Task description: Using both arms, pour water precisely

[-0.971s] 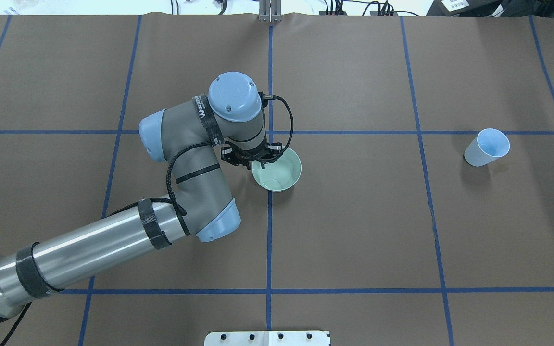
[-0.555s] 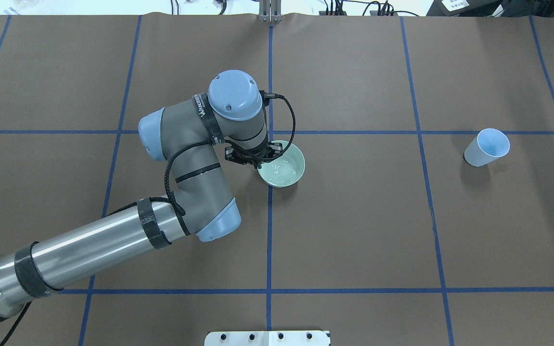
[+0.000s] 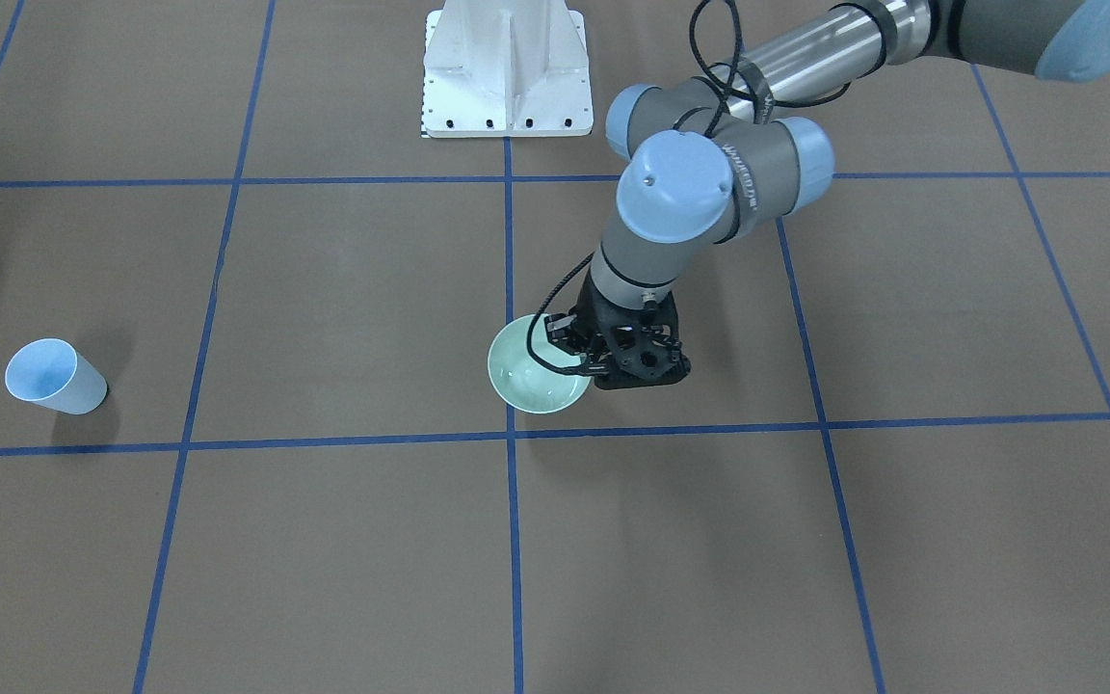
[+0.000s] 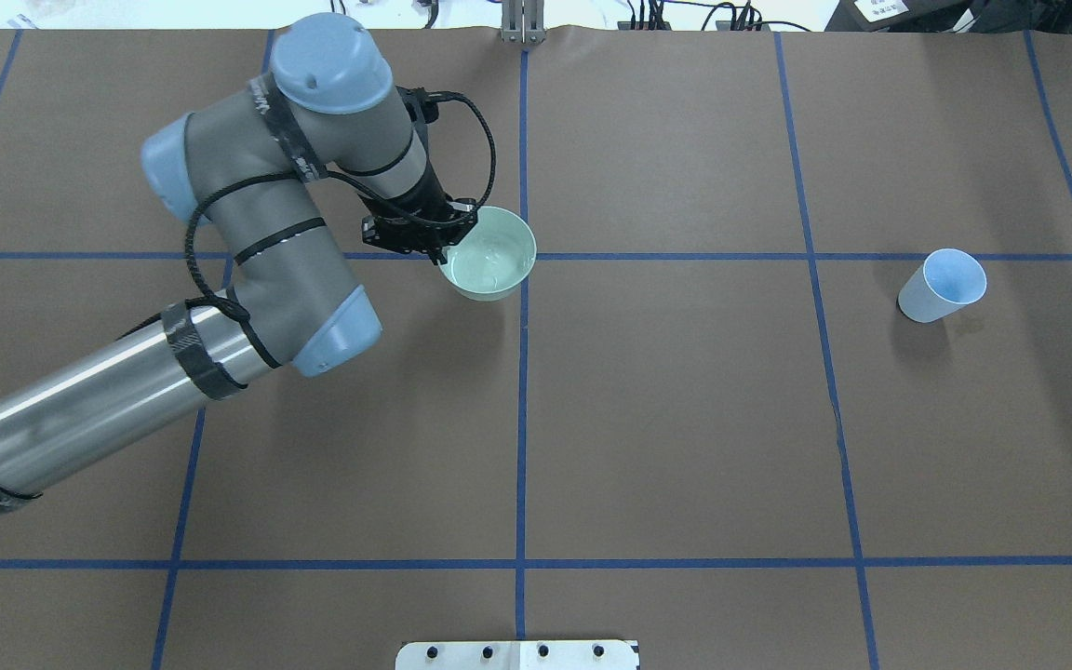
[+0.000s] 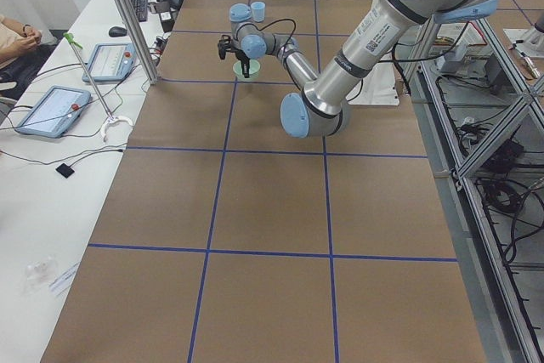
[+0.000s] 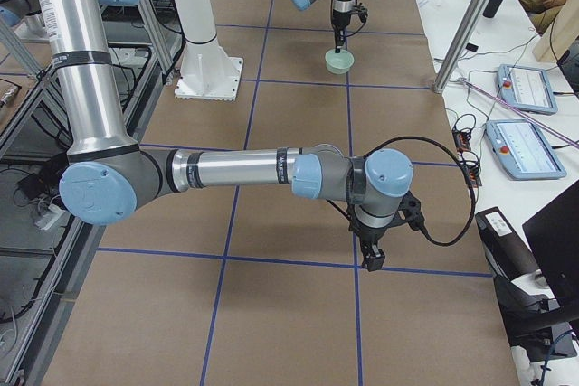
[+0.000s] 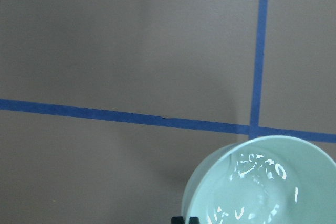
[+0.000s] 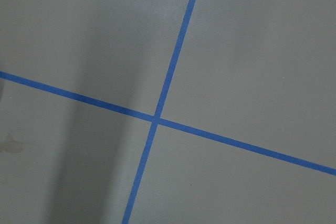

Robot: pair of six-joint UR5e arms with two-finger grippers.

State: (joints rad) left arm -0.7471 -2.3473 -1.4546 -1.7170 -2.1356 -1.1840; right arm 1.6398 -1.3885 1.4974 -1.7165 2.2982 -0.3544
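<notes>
Front-facing view: the left gripper (image 3: 586, 370) is clamped on the right-hand rim of the bowl (image 3: 528, 382), one finger inside and one outside. The bowl juts sideways from the fingers. The cup (image 3: 54, 378) stands well apart, beyond the bowl's far side from this gripper, with nothing touching it.

Overhead view: the bowl sits level, and the water (image 4: 491, 249) shows only as faint glints on its floor. The bowl's shadow falls offset on the table (image 4: 685, 419), so it looks to be clear of the surface.

Left side view: the bowl hangs straight below the gripper's wrist, small and far off. Little else can be read.

Right side view: the right gripper (image 6: 370, 261) points down high over the table, well away from the bowl and the cup. This is the only view that shows it, so I cannot tell how its fingers stand.

Left wrist view: the bowl's rim is right at the fingertip (image 7: 186, 220). White ripples mark the water, which looks shallow.

Right wrist view: only bare table and crossed tape (image 8: 155, 118).

Handling, as I judge it: the bowl is stiff, smooth and probably slick, and it carries little weight. A pinch on one side of the rim lets it pivot, so it wants slow, level travel. The water will slosh toward whichever side dips, so tip away from the fingers. The cup looks thin-walled and light, easy to crush or knock over. Take it gently at mid-wall, not at the lip.
</notes>
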